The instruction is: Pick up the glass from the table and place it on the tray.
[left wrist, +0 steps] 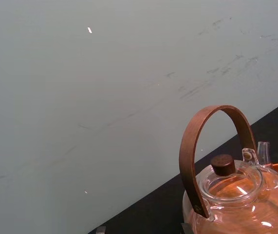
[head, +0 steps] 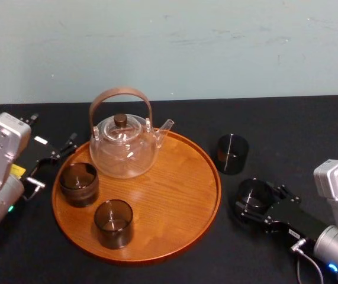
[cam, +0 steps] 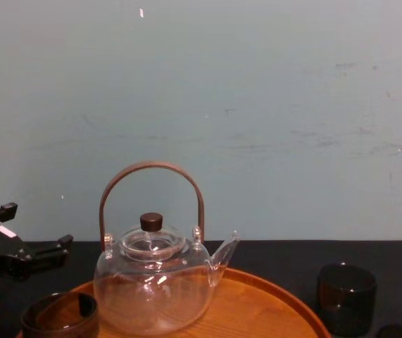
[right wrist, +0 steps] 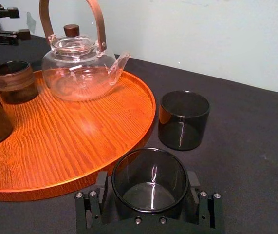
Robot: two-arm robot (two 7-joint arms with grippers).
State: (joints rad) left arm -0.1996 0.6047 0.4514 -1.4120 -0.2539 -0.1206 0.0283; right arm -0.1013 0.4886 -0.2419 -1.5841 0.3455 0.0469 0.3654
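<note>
1. Right now you are at the grasp step: the right gripper (head: 254, 203) sits near the desk's (head: 287, 130) front right corner, just off the tray's (head: 174, 195) right rim.
2. Its fingers (right wrist: 101, 181) are open on both sides of the glass (right wrist: 150, 171), which stands upright between them. It looks to rest on the desk, but you cannot be sure from these views.
3. A second dark glass (head: 232, 154) stands free on the desk just behind it, close to the rim.
4. Your left gripper (head: 51, 161) waits with its fingers spread at the tray's left side, gripping nothing.
5. Next, you probably need to close the right fingers, lift enough to clear the low rim, then carry the glass left over the wood.
6. Aim for the bare right half: the teapot (head: 124, 148) and two tray glasses (head: 79, 183) (head: 113, 223) crowd the back and left.
7. Keep the glass level and set it down before you open the fingers.
</note>
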